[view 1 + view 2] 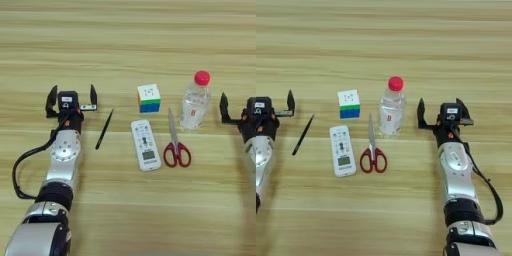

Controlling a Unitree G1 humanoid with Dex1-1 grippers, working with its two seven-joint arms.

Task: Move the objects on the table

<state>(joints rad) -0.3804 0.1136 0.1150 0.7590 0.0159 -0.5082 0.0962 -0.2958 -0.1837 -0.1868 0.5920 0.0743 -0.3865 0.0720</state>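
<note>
Five small objects sit mid-frame on the table (125,30): a black pen (104,129), puzzle cube (149,98), white remote (145,145), red-handled scissors (175,145) and a clear bottle (195,102) with red cap, standing upright. Left end effector (71,96) is at centre left of the left eye view, fingers spread wide, holding nothing, just left of the pen. Right end effector (441,111) is at centre right of the right eye view, fingers also wide and empty, just right of the bottle.

Likely risks: the bottle is tall and narrow, so a sideways nudge from the right end effector could tip it onto the scissors, which lie just beside its base. Pen is thin and flat on the table; wide fingers may slide over it or roll it away. Cube, remote and scissors are close together, so reaching for one may push a neighbour. Nothing blocks either arm's path to its nearest item.
</note>
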